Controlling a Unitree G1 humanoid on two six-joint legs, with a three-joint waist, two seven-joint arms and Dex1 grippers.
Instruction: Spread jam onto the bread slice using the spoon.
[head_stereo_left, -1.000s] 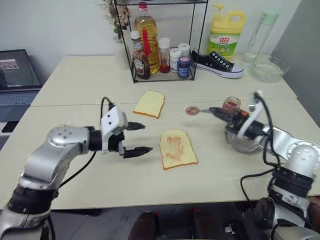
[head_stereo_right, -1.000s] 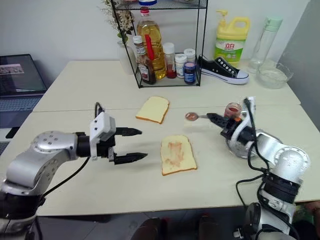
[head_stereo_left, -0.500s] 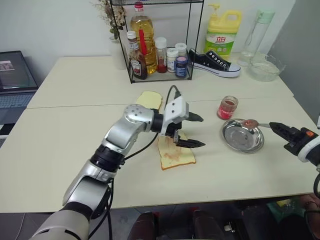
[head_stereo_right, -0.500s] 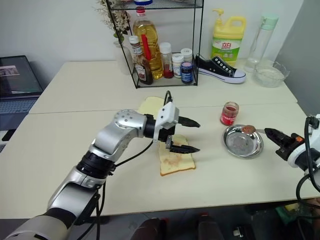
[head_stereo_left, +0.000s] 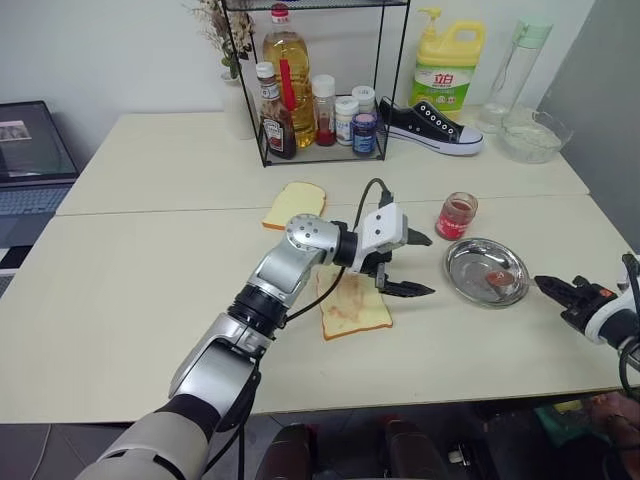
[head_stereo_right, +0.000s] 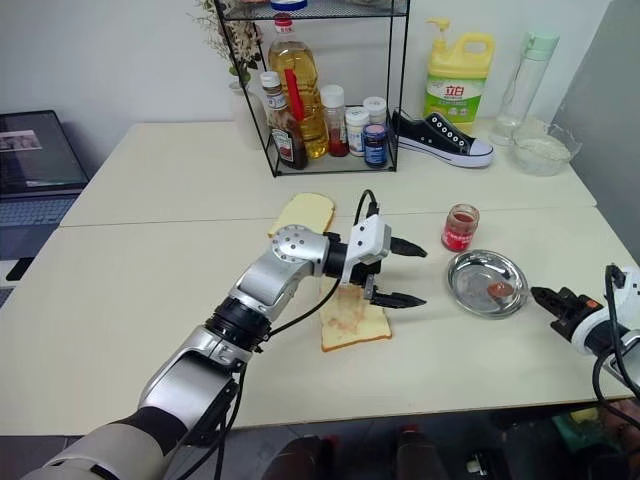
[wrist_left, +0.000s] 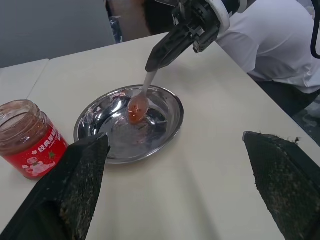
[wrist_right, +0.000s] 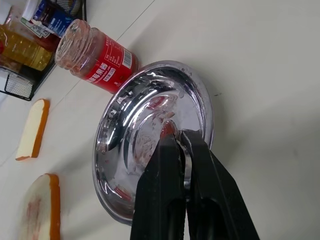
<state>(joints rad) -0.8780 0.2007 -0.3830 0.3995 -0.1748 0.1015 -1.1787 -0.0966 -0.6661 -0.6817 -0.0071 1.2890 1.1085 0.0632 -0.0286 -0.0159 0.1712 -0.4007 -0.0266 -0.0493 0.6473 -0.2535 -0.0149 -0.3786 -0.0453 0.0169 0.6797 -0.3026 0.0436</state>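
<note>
Pale-yellow squarish bread slice (head_stereo_left: 352, 305) at table centre is seen already smeared w/ red jam. Slim silvery spoon (wrist_left: 141, 100), bowl in round steel plate (head_stereo_left: 470, 262) at 3 o'clock of slice, is clamped by right gripper (wrist_left: 159, 56). Left gripper (head_stereo_left: 413, 265) is spread wide, empty. Spreading judged approx. done; spoon release left.

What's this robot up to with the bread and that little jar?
It is spreading jam on bread. One bread slice already has a red smear. The right gripper is shut on the spoon, whose jam-coated bowl sits in the steel plate. The open left gripper hovers over the table between that slice and the plate, near the jam jar. A plain slice lies behind.
</note>
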